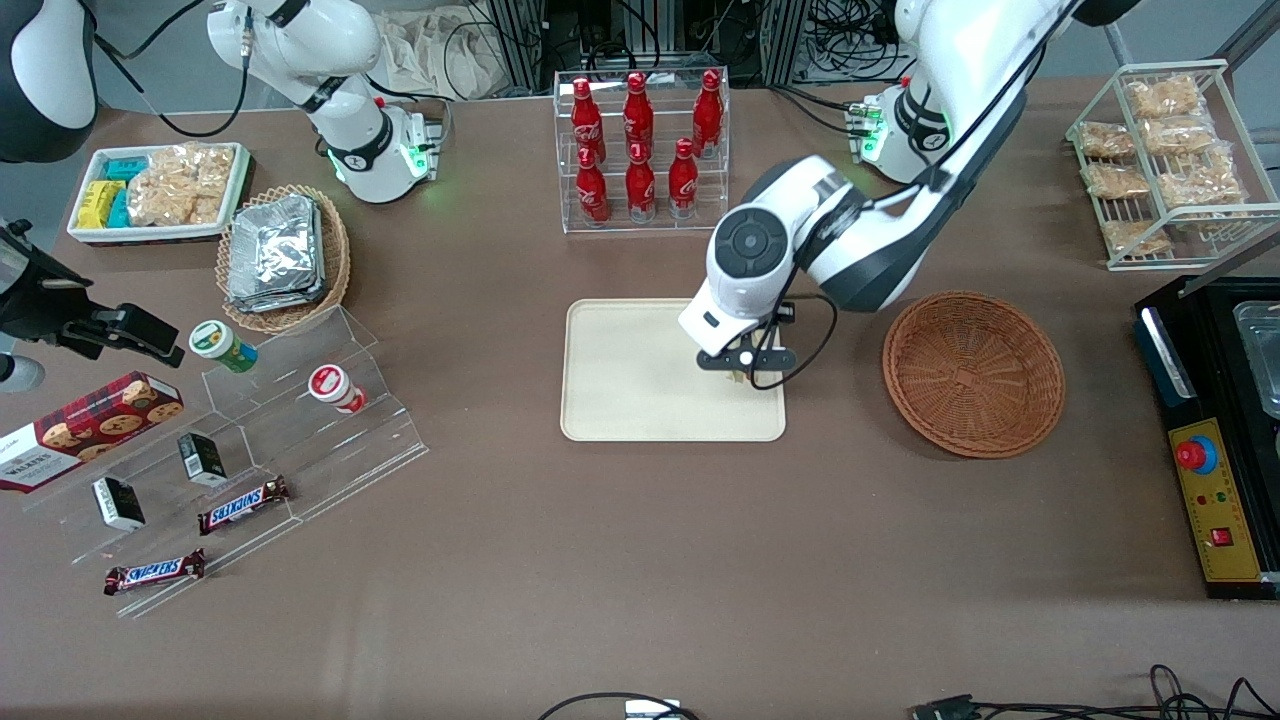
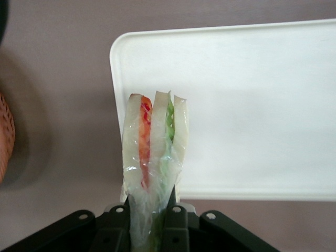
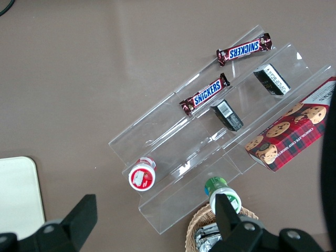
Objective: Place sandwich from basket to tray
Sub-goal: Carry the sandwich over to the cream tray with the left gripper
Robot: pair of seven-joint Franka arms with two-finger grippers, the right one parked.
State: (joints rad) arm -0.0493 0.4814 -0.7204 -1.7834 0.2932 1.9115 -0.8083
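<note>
I see one sandwich (image 2: pixel 153 152), pinched between the closed fingers of the gripper (image 1: pixel 741 368), which hangs over the edge of the one tray (image 1: pixel 620 400) nearest the working arm's end. The wedge points out over the tray's corner. The single reddish-brown basket (image 1: pixel 973 372) sits beside the tray, toward the working arm's end of the table, with nothing in it that I can see.

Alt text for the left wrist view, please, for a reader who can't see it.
The gripper is shut on the clear-wrapped sandwich, bread layers with red and green filling on edge, above the edge of the beige tray. A sliver of the reddish-brown basket shows on the brown table.
</note>
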